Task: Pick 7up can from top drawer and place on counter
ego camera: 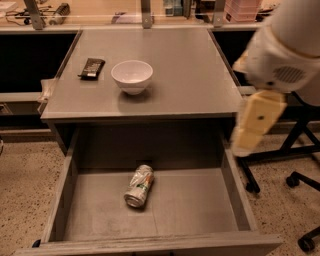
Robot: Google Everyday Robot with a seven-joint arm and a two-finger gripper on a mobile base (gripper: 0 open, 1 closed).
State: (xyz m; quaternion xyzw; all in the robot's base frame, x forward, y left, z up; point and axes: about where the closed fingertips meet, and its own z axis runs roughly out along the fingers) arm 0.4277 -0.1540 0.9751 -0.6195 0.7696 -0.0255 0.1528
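Note:
The 7up can (139,186) lies on its side on the floor of the open top drawer (200,205), left of the middle, its open end toward the front. It is silvery with green and white marks and looks dented. The grey counter (190,75) sits above the drawer. My gripper (255,122), a cream part under the white arm, hangs at the right, above the drawer's right wall and beside the counter's front right corner. It is well away from the can and holds nothing that I can see.
A white bowl (132,75) and a dark flat bar (92,67) sit on the counter's left half. Black chair legs and castors (295,180) stand on the speckled floor to the right. A cluttered wooden desk (100,15) runs along the back.

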